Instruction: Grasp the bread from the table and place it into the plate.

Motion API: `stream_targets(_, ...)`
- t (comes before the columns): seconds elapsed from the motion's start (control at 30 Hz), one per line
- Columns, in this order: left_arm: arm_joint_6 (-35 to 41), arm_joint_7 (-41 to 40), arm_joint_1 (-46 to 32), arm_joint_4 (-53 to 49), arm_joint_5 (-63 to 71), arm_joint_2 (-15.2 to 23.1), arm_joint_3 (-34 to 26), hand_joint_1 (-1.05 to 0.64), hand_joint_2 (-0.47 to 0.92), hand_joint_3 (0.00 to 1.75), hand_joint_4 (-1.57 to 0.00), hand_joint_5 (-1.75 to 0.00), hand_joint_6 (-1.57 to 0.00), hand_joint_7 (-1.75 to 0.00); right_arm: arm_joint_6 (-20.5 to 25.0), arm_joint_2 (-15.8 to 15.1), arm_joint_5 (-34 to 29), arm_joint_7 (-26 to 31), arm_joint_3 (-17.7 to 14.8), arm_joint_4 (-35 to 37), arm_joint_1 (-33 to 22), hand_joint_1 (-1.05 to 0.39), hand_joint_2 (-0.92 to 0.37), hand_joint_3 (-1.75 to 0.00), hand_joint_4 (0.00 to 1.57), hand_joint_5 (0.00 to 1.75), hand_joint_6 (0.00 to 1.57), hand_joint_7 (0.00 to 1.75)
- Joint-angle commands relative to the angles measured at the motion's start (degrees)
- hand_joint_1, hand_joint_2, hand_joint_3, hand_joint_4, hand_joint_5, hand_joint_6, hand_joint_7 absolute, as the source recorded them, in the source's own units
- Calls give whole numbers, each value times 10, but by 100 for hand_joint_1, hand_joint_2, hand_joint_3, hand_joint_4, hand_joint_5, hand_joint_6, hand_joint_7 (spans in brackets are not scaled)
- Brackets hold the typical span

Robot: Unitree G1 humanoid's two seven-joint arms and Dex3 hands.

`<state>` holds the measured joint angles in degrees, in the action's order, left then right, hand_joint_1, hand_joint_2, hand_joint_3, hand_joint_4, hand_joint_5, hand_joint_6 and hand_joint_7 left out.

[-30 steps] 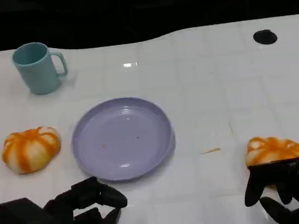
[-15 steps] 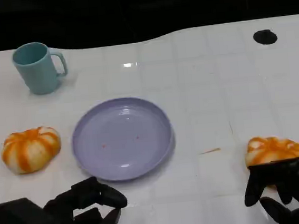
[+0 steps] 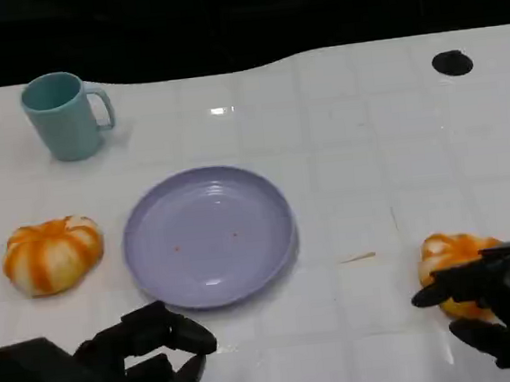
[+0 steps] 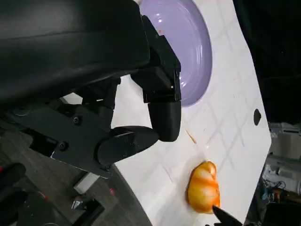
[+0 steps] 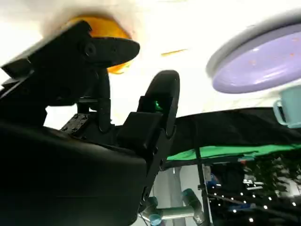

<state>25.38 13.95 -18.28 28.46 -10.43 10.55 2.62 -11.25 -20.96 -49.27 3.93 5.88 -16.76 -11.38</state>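
One orange-striped bread lies on the white table at the near right. My right hand sits just in front of it, fingers apart, with one finger reaching across its near side and hiding part of it. The right wrist view shows that bread beyond the spread fingers of my right hand. A second bread lies at the left. The lilac plate stands between them with nothing on it. My left hand hovers near the front edge below the plate, holding nothing. In the left wrist view, my left hand has the plate and the right-side bread beyond it.
A teal mug stands at the far left. A black round spot marks the table at the far right. A thin orange sliver lies between the plate and the right bread.
My right hand has shifted toward the right bread, and its fingers now reach across the bread's near side. The left hand, plate and left bread have stayed put.
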Motion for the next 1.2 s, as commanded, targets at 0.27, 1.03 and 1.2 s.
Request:
stream_targets(0.27,5,0,-1,3,-4,4,-2,-26,76,74,-66,-175,-61,-130,76,-27,-58,-92,-8,-95,-13,-38,-72,-4,48,38,67,0)
stream_targets(1.03,-7,2,4,-10,4,7,1,-29,76,71,-65,-175,-63,-128,137,-28,-109,-195,27,-23,61,-43,-75,0,17,30,38,1)
stream_targets(1.2,-13,4,2,-11,3,7,2,-29,76,70,-64,-175,-63,-128,136,-29,-103,-183,45,48,98,-43,-77,-1,17,29,38,0)
